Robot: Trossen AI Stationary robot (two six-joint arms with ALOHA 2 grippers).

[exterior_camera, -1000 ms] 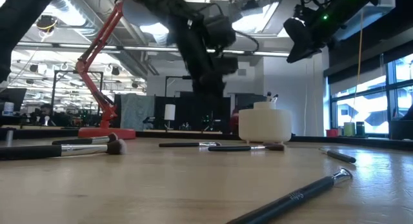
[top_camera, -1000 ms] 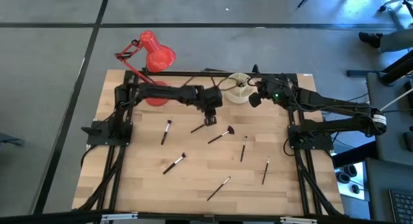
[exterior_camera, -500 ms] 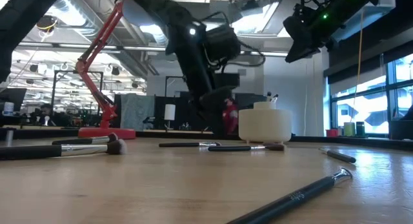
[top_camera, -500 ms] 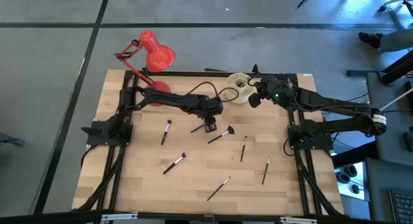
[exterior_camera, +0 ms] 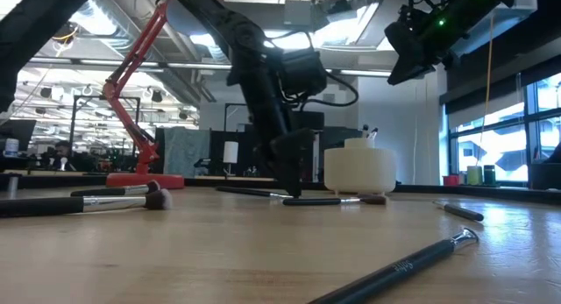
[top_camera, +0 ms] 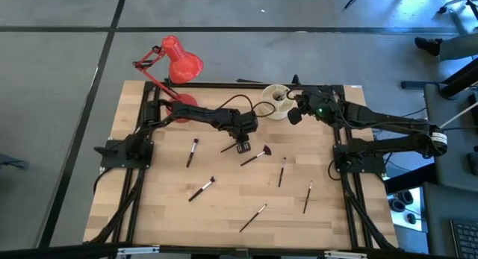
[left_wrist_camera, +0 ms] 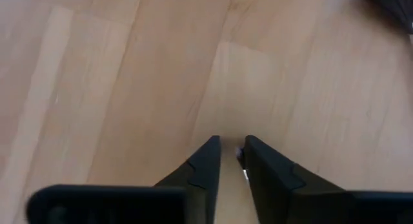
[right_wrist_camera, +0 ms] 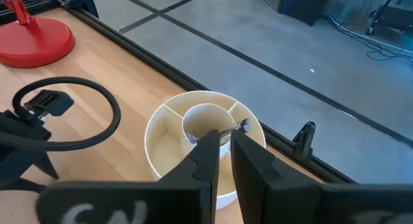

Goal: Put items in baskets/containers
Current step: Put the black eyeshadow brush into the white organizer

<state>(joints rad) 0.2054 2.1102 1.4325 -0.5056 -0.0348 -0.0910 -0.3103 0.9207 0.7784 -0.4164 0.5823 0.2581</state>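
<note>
Several slim makeup brushes lie flat on the wooden table (top_camera: 164,214), among them a fan-tipped one (top_camera: 255,155). My left gripper (top_camera: 243,146) points steeply down with its tips at the table, closing on the right-hand end of one dark brush (top_camera: 228,148). The cream round cup (top_camera: 278,101) stands at the far edge, and a thin silvery brush (right_wrist_camera: 240,126) lies across its central ring. My right gripper (top_camera: 293,116) hangs raised just right of the cup, its fingers (right_wrist_camera: 210,153) almost together with nothing between them. My left gripper (left_wrist_camera: 231,150) comes from above, slanting from the table's left. A small shiny piece of the brush's end (left_wrist_camera: 242,164) shows between its two fingers. The rest of the handle (exterior_camera: 250,193) runs back under the gripper, low over the table.
A red desk lamp (top_camera: 179,65) stands at the far left corner, its round base (right_wrist_camera: 39,40) near the cup. A black cable loop (right_wrist_camera: 64,114) hangs beside the left arm. Black frame rails (top_camera: 134,184) run along both sides, and the near half of the table holds scattered brushes.
My left gripper has come down to the table, a little toward the near edge, onto the dark brush's end. In the low view that brush's free end now sits slightly higher than before. The right arm has kept still.
</note>
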